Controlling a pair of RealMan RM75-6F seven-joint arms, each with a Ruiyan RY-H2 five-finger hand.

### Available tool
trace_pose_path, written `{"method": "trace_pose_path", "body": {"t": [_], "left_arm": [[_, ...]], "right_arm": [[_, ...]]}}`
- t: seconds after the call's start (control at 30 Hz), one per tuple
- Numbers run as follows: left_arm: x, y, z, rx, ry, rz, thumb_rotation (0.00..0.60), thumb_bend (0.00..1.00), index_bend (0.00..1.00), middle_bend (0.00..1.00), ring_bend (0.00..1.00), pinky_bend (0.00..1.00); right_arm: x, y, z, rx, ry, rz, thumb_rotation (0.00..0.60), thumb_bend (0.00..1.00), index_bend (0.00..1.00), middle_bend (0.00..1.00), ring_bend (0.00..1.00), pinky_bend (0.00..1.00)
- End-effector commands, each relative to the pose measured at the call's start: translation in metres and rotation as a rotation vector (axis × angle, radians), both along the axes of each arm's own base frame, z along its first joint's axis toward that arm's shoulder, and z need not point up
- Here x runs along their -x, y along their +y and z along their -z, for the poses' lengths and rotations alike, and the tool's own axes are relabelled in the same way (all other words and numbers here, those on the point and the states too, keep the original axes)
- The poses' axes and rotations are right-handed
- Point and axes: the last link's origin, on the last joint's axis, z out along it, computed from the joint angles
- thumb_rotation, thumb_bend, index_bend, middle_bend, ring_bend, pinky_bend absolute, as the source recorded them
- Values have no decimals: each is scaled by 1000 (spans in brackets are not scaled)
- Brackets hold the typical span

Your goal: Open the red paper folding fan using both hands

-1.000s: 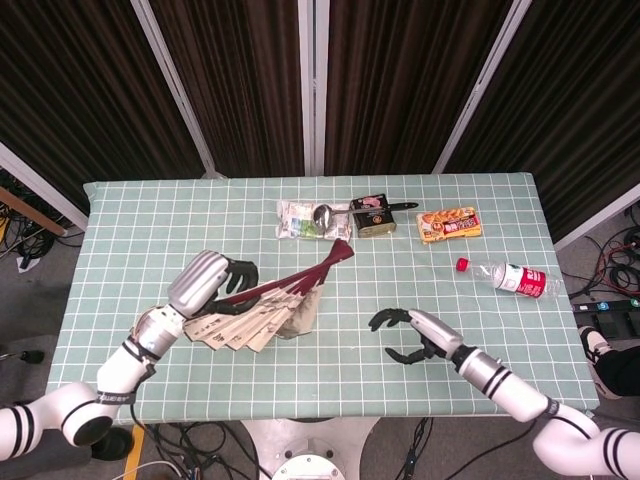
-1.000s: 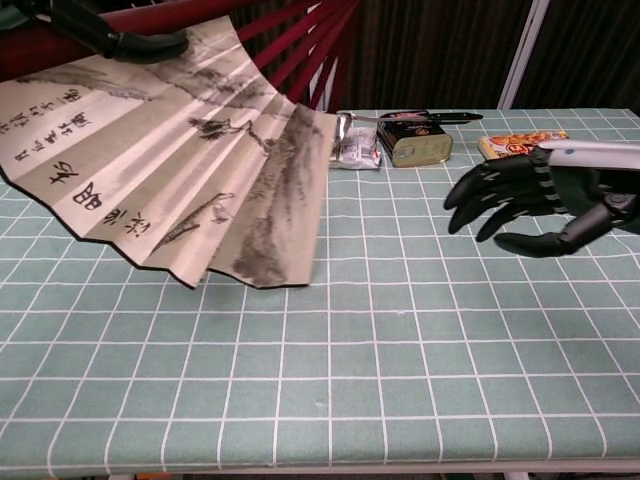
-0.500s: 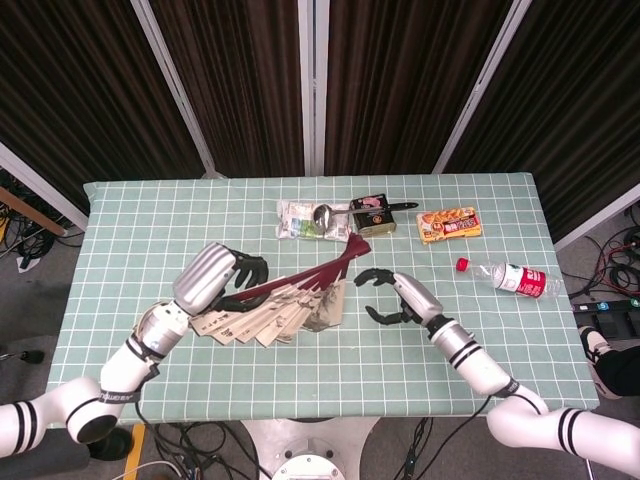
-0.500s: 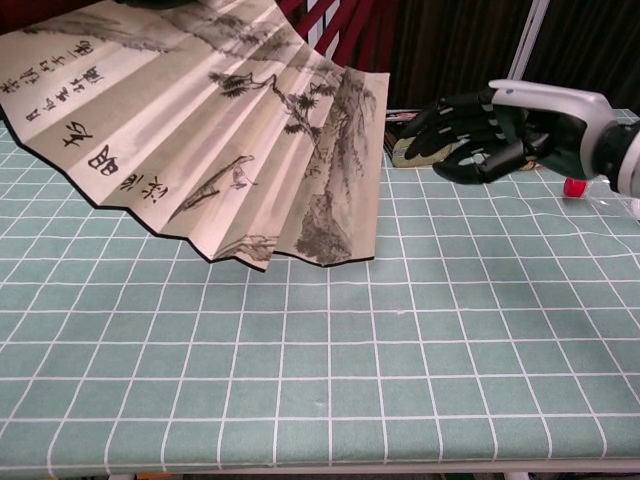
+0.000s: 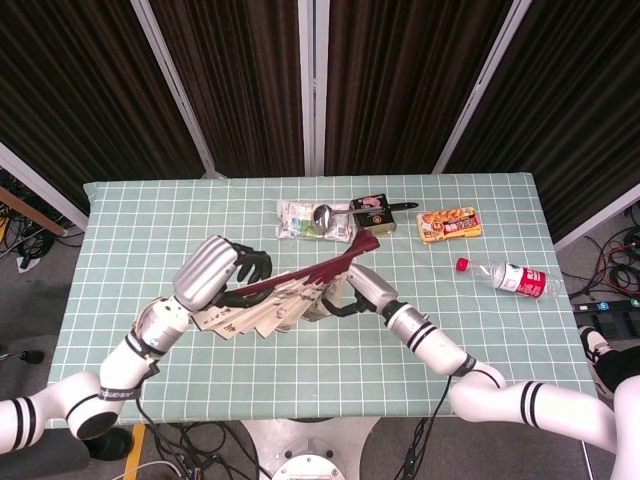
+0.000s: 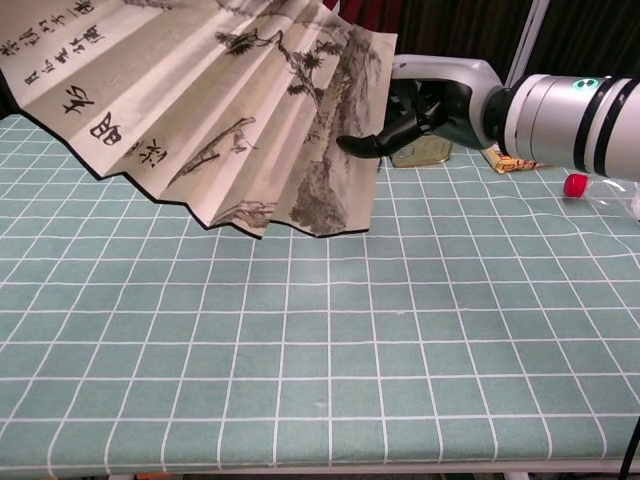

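The red paper folding fan (image 5: 270,308) is held partly spread above the table's middle left. Its red ribs (image 5: 335,262) run up to the right, and its beige painted leaf (image 6: 210,110) fills the upper left of the chest view. My left hand (image 5: 228,272) grips the ribs near the leaf's left part; the chest view does not show it. My right hand (image 5: 350,290) is at the leaf's right edge. Its thumb (image 6: 362,146) lies on the front of the paper and the other fingers sit behind, pinching that edge.
Along the back of the table lie a snack packet with a spoon (image 5: 303,220), a tin can (image 5: 372,222), an orange packet (image 5: 449,225) and a plastic bottle (image 5: 510,277) with a red cap (image 6: 574,184). The green checked cloth (image 6: 330,350) covers the table.
My right hand has travelled from the front right of the table up and left to the fan's right edge and closed on it. The fan has risen slightly in my left hand.
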Motion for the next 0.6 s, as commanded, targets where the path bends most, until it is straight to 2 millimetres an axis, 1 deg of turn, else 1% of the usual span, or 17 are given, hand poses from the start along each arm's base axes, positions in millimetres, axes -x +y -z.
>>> {"method": "trace_pose_path", "body": {"t": [0.03, 0.07, 0.2, 0.37, 0.47, 0.6], "left_arm": [[7, 1, 0, -21, 27, -3, 600, 350, 636, 745, 751, 883], [11, 2, 1, -35, 45, -4, 600, 350, 636, 745, 751, 883], [26, 1, 5, -83, 104, 7, 600, 350, 635, 745, 750, 882], [44, -2, 18, -139, 174, 45, 600, 351, 635, 745, 748, 877], [52, -4, 26, -180, 232, 74, 600, 350, 635, 745, 747, 874], [60, -3, 34, -238, 297, 103, 600, 350, 635, 745, 747, 874]], "right_arm": [[-3, -8, -1, 77, 40, -26, 600, 590, 622, 346, 207, 199], [0, -10, -3, 115, 69, -36, 600, 611, 668, 362, 215, 199], [12, -17, -12, 230, 157, -55, 600, 615, 715, 381, 220, 199], [27, -23, -29, 414, 269, -107, 600, 592, 726, 392, 239, 199], [33, -23, -37, 479, 300, -125, 600, 564, 728, 392, 239, 196], [39, -24, -49, 563, 343, -155, 600, 560, 724, 392, 239, 190]]}}
